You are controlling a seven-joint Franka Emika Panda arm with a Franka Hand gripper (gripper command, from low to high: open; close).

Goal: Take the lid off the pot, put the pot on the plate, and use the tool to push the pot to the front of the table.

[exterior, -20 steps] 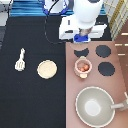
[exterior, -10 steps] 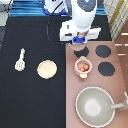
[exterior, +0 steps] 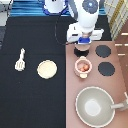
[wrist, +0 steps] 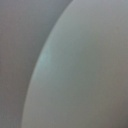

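While gripper (exterior: 81, 48) hovers above pot (exterior: 83, 67), finger state unclear, pan (exterior: 95, 106) nearby

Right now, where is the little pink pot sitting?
In the exterior view, the pot sits uncovered on the brown stove panel, right of the plate, just below the gripper.

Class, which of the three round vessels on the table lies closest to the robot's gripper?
The small pale-pink pot, reddish inside, just below the gripper; the cream plate and large grey pan lie farther off.
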